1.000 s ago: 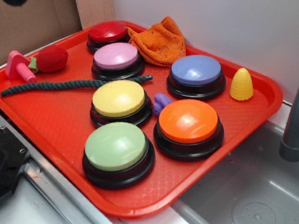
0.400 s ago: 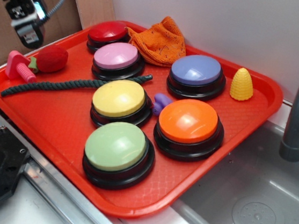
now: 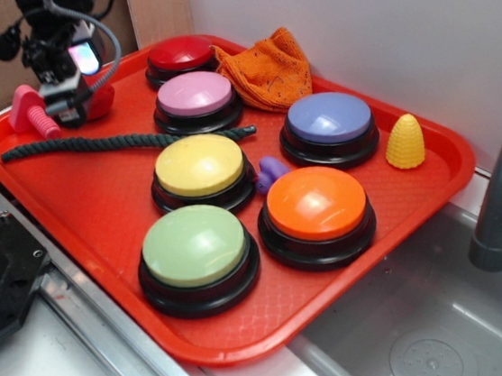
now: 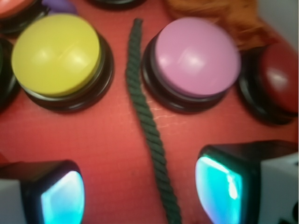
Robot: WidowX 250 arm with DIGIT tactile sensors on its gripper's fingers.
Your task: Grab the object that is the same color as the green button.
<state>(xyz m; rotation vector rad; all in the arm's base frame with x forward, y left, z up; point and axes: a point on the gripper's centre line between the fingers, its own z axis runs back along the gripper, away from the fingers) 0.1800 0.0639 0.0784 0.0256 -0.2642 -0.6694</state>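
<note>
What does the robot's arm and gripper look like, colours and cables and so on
The arm is black with loose black cables looping off it. The gripper has blocky fingers with black housings, grey or white outer parts and glowing cyan-turquoise inner pads. In the exterior view the gripper shows a bright lit patch and a white-grey block at its tip.

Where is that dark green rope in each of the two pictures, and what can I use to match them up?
Exterior view: the rope lies across the left part of the red tray, from its left edge up to between the pink and yellow buttons.
Wrist view: the rope runs from top centre down to the bottom edge, between the open gripper fingers.
Shared landmark: the yellow button beside the rope.
</note>
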